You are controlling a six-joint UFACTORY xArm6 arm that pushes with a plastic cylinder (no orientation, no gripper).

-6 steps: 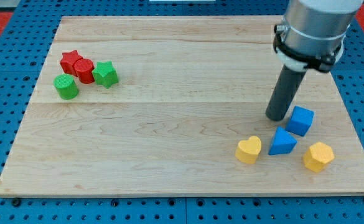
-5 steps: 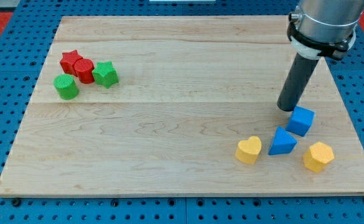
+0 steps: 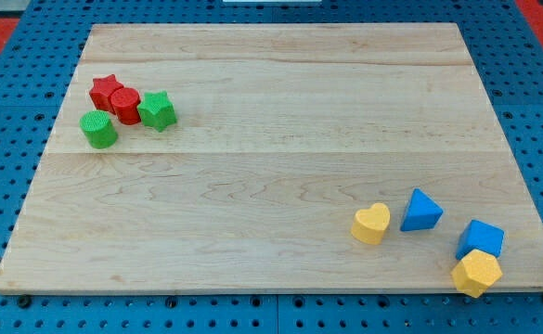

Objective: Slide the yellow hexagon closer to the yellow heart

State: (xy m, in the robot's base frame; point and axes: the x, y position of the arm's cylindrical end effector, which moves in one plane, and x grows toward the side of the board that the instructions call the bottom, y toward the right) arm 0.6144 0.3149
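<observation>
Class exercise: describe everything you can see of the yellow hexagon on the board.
The yellow hexagon is a small, chunky six-sided block, matte and plastic-looking, lying flat on the wooden board near its bottom right corner, close to the edge. The blue cube sits just above it, apparently touching. The yellow heart lies apart, to its left. My tip is not in view.

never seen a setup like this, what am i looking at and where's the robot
One camera looks down at a wooden board on a blue pegboard. A robot arm ending in a plain rod pushes blocks here, but my tip is out of view now, so nothing is being touched. At the view's upper left sit a red star, red cylinder, green star and green cylinder. At the lower right: yellow heart, blue triangle, and a blue cube touching the yellow hexagon.
</observation>
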